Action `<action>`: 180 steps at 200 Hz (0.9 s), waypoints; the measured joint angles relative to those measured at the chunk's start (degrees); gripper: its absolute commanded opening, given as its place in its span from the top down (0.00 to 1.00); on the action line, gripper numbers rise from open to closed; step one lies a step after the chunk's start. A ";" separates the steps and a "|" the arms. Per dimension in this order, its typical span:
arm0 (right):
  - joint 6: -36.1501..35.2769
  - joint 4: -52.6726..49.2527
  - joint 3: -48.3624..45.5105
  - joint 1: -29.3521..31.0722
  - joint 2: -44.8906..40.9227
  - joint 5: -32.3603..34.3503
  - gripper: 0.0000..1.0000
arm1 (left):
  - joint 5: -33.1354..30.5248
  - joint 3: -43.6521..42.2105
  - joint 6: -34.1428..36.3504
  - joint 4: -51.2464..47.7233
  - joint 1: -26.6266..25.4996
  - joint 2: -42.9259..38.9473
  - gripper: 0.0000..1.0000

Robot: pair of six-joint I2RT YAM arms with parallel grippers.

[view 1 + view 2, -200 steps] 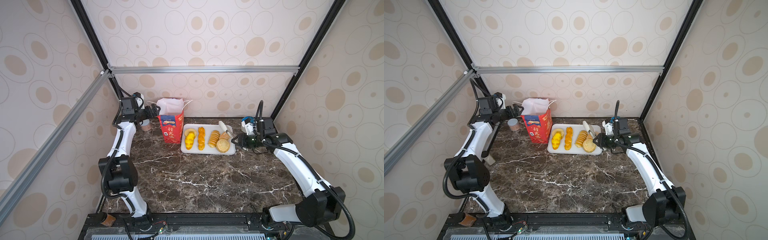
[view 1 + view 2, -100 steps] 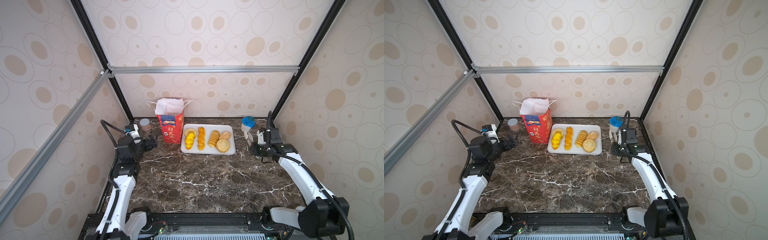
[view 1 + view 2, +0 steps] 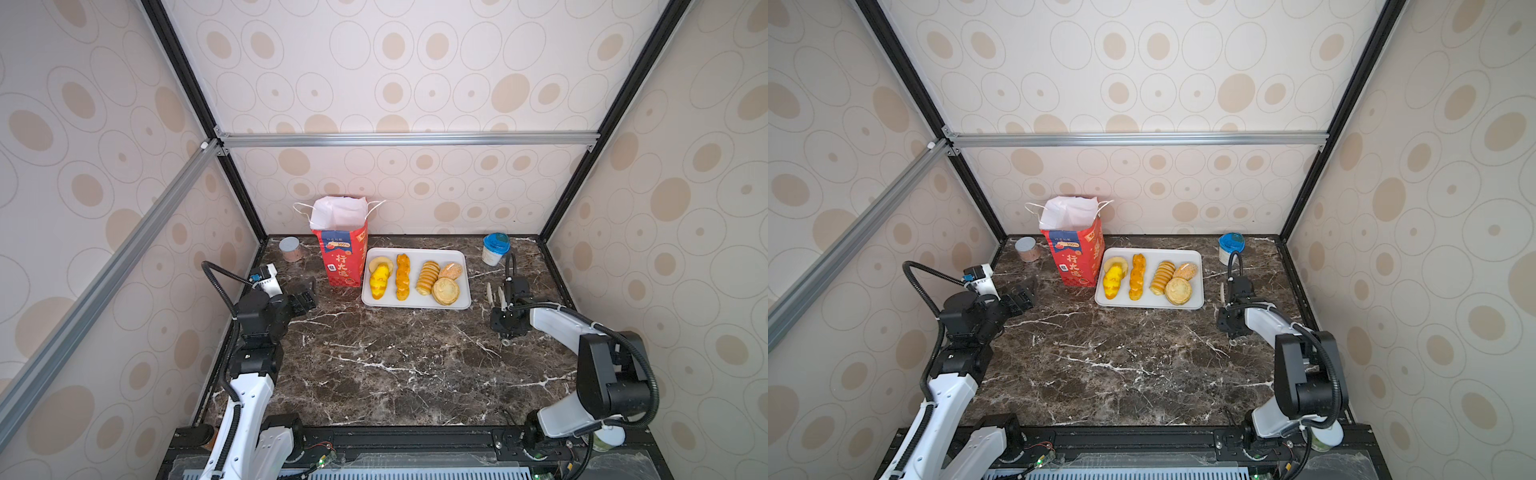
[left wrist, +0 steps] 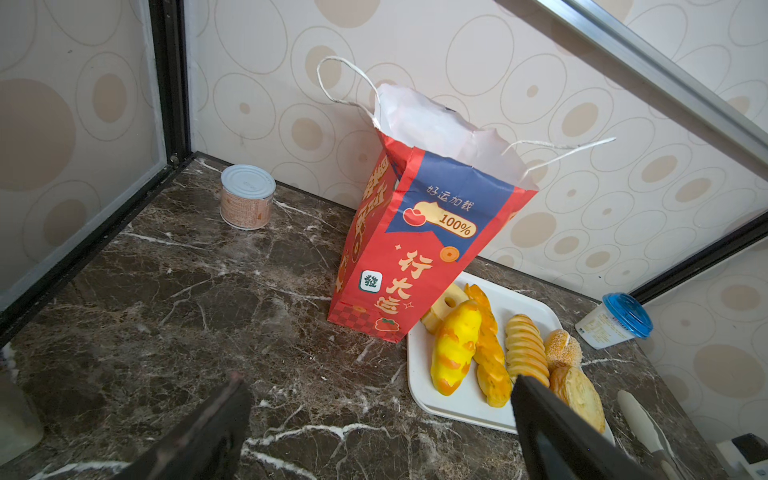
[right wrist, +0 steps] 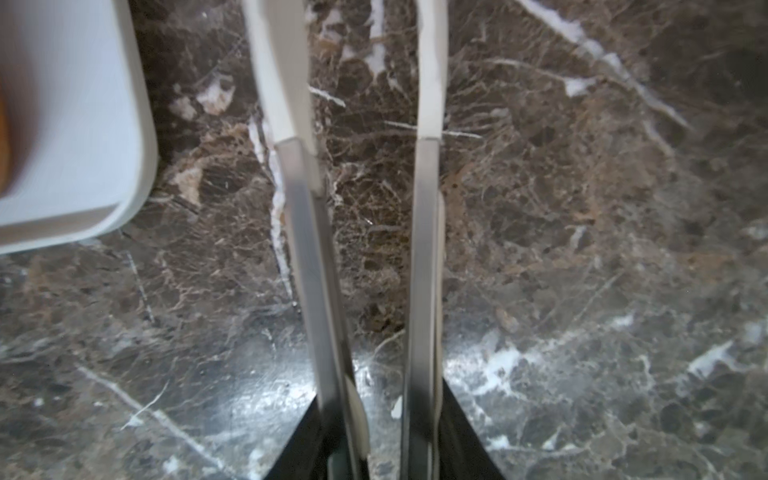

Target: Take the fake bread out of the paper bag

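**A:** Where does the fake bread (image 3: 402, 276) lie?

**B:** All six pieces lie on the white tray (image 3: 417, 304), at the back of the marble table (image 3: 395, 365). Nearest the bag is a ring (image 3: 381, 262), with a bright yellow loaf (image 3: 380, 282) in front of it. Then come an orange twisted stick (image 3: 402, 286), a ridged loaf (image 3: 428, 277), a seeded bun (image 3: 451, 271) and a flat bun (image 3: 445, 291).

**A:** And the paper bag (image 3: 340, 262)?

**B:** It stands upright just beside the tray's left edge, mouth open and white lining showing. I cannot tell whether bag and tray touch, and the inside of the bag is hidden.

**A:** What of the left claw (image 3: 305, 296)?

**B:** Its jaws stand wide apart and hold nothing. It hovers high near the table's left edge, in front of the bag and to its left, pointed toward it and clear of it. In the left wrist view the bag stands beyond the gap between the two black fingers (image 4: 232, 407), and one finger covers the tray's near corner.

**A:** And the right claw (image 3: 505, 309)?

**B:** It is clamped on a pair of tongs (image 3: 494, 293), right of the tray and apart from the bread. The tongs' arms are parted over bare marble, white tips toward the back wall. In the right wrist view the tray's corner lies just beside them.
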 measured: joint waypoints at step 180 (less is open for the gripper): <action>0.83 -5.62 4.63 1.03 -11.23 3.98 0.00 | -8.46 4.11 6.03 -4.50 -0.02 8.94 0.00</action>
